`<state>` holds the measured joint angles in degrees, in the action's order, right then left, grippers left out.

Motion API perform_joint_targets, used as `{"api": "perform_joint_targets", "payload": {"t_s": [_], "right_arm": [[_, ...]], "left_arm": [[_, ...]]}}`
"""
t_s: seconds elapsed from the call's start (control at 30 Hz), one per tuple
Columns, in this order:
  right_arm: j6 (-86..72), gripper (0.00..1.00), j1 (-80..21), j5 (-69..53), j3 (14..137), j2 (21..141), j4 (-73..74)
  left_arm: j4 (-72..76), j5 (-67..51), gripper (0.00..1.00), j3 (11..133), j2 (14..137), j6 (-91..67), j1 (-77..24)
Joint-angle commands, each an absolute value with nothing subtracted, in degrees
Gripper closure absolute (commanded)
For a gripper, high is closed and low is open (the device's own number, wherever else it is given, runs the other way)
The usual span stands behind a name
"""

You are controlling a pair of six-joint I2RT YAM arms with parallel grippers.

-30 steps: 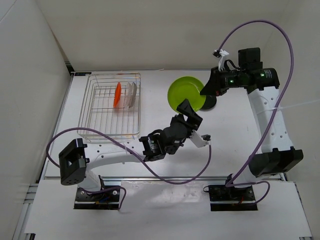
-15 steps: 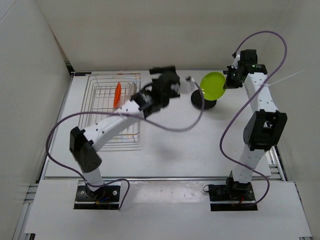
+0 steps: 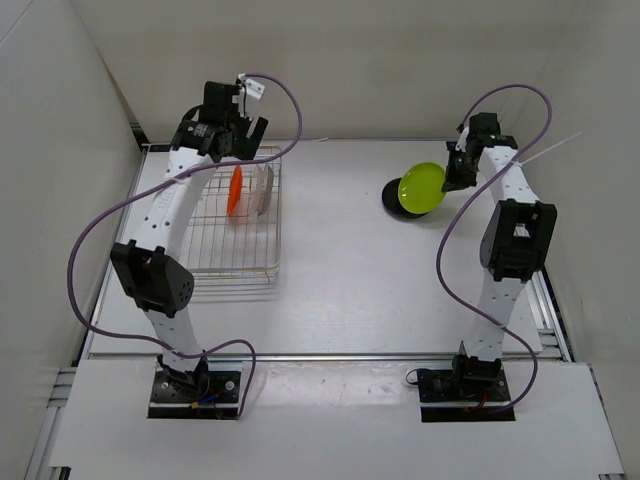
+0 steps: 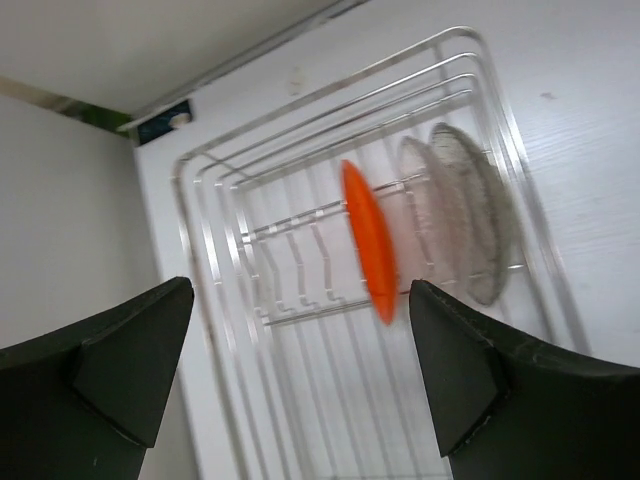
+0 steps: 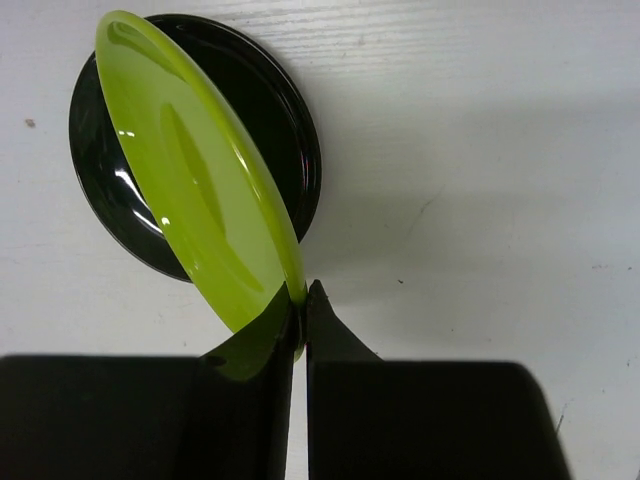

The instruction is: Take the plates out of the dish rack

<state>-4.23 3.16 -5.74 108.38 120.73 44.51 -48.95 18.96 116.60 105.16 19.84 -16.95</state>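
The dish rack [image 3: 220, 268] sits at the left of the table. An orange plate [image 3: 235, 190] and two clear plates [image 3: 262, 190] stand on edge in its far half. My left gripper [image 3: 235, 135] hovers open above the rack's far end. In the left wrist view the orange plate [image 4: 369, 240] and clear plates [image 4: 470, 225] lie beyond the wide, empty left gripper [image 4: 300, 300]. My right gripper [image 3: 452, 180] is shut on the rim of the lime green plate [image 5: 195, 170], held tilted over the black plate [image 5: 290, 130] lying flat on the table.
White walls close in the table on the left, back and right. Purple cables loop from both arms above the table. The rack's raised wire rim [image 4: 200, 300] rings the standing plates.
My left arm has swung from the table's middle to above the rack's far end, jaws opening wide. My right arm has turned and carried the green plate over the black one.
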Motion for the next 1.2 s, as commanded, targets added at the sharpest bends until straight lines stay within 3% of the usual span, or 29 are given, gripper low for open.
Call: {"api": "perform_joint_targets", "payload": {"t_s": [0.0,0.3,0.4,0.63,0.83,1.0,1.1,1.17], "right_arm": [[-4.9,0.99,3.2,-7.1,112.1,122.6,42.9],[-4.4,0.87,3.2,-8.2,115.7,125.9,44.6],[-4.4,0.87,2.6,-8.2,115.7,125.9,44.6],[-4.4,0.69,2.6,-9.4,114.6,125.9,44.6],[-3.9,0.66,2.1,-9.4,114.1,125.3,45.1],[-2.6,0.57,2.1,-9.4,113.0,118.8,46.9],[-1.2,0.46,2.1,-10.6,113.0,115.2,50.0],[-0.7,0.45,2.1,-10.6,110.3,111.3,50.0]], "left_arm": [[-50.8,4.6,0.00,116.7,101.9,11.2,-13.5],[-52.0,-5.1,0.00,115.5,102.5,9.8,-10.9],[-52.0,-5.7,0.00,115.5,102.5,9.8,-10.4],[-49.0,-6.9,0.00,110.8,101.8,9.2,-9.8],[-45.9,-11.6,0.00,105.3,100.6,7.4,-6.2],[-45.4,-18.3,0.00,105.5,101.9,4.4,-3.8],[-45.4,-20.6,0.00,107.0,103.9,3.1,-3.3],[-44.0,-20.6,0.03,107.0,104.9,2.5,-2.7]]}}
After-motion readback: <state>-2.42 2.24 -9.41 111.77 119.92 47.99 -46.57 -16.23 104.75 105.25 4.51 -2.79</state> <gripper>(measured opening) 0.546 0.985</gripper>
